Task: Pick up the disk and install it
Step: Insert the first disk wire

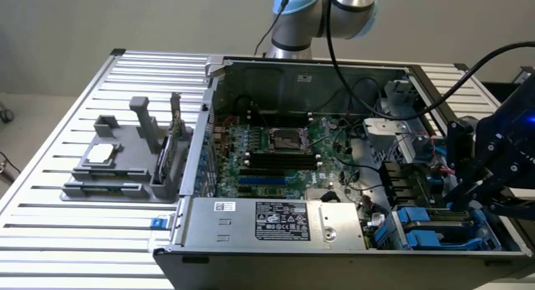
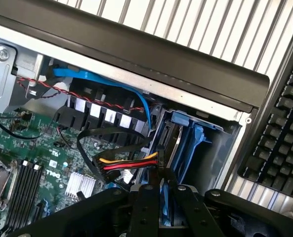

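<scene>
In the wrist view the connector end of the red (image 2: 165, 210), yellow and black wires is between my dark fingers. My gripper (image 2: 162, 187) is shut on the connector, right above the blue drive bay (image 2: 190, 143) in the corner of the open computer case. In the exterior view my gripper (image 1: 462, 199) hangs at the case's front corner on the exterior view's right, just over the bay's blue carriers (image 1: 422, 224). The connector is partly hidden by the fingers.
A bundle of red, yellow and black wires (image 2: 131, 163) and a blue data cable (image 2: 111, 84) run close to the bay. The grey power-supply box (image 1: 284, 220) lies along the case front. A keyboard (image 2: 279, 123) sits outside the case. A grey fixture (image 1: 125, 158) stands on the slatted table.
</scene>
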You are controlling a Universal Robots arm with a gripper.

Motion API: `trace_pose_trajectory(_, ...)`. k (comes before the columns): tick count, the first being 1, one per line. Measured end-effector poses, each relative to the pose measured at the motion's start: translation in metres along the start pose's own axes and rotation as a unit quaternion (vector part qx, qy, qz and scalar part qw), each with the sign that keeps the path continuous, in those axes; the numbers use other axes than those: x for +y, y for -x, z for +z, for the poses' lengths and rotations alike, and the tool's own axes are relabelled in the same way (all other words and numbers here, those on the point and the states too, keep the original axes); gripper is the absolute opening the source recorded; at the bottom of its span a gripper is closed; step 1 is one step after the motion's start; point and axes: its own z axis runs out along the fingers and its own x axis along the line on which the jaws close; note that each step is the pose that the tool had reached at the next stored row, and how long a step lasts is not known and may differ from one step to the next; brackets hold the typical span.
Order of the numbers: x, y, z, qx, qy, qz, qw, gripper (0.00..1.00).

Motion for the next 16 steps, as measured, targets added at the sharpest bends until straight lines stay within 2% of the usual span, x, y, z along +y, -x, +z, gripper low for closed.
trace_pose_trajectory(3,0.0032,-0.0094,0.0002,-0.0049,-0.0016,0.0,1.0,0.16)
trace_pose_trajectory(10,0.0051,-0.0119,0.0004,-0.0047,-0.0011,0.028,0.9996,0.16)
trace_pose_trajectory(16,0.0057,-0.012,0.0006,-0.0041,-0.0003,0.063,0.998,0.16)
